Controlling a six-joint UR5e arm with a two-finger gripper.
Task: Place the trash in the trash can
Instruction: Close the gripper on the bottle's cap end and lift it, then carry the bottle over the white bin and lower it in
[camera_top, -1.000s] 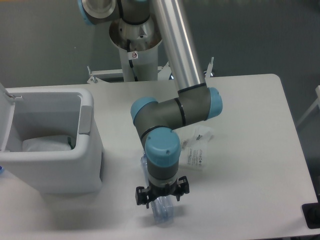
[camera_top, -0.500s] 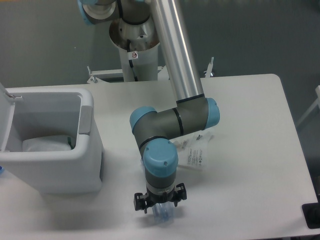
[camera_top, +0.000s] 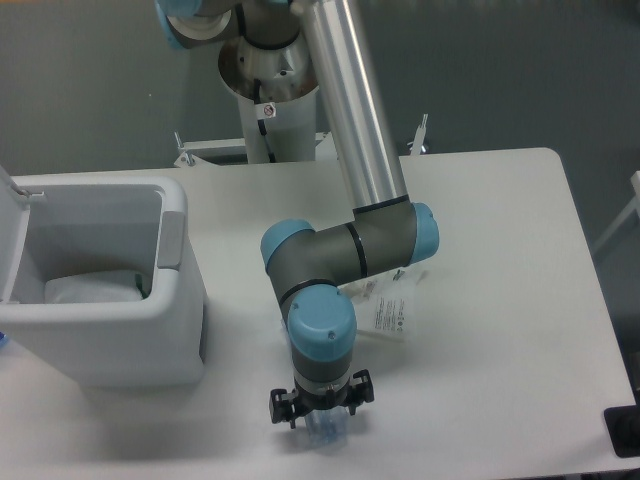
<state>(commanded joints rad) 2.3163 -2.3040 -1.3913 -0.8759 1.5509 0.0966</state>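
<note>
The grey-and-blue jointed robot arm (camera_top: 345, 250) folds down over the front edge of the white desk (camera_top: 500, 330) so that its wrist points straight at the surface, which puts the black two-finger gripper (camera_top: 322, 425) directly above the clear plastic bottle (camera_top: 322, 432). The bottle lies on the desk under the wrist, and only a small clear part of it shows below the gripper body; the rest is hidden by the arm, so its label cannot be read. The fingers themselves are visible below the wrist from this view, and they are spread on both sides of the bottle, not yet clamped on it. The vertical approach looks chosen to take a lying bottle across its narrow body.

The thin white wrinkly plastic wrapper with small black print (camera_top: 392, 308) lies flat on the desk just right of the arm's elbow, apart from the bottle, so it seems to be left for a separate pick.

The boxy pale grey-white plastic trash can (camera_top: 180, 300) stands at the left of the desk, well apart from the gripper, with its hinged lid (camera_top: 10, 225) swung up and back; that leaves the mouth open for a drop from above. Something pale already rests inside it.
</note>
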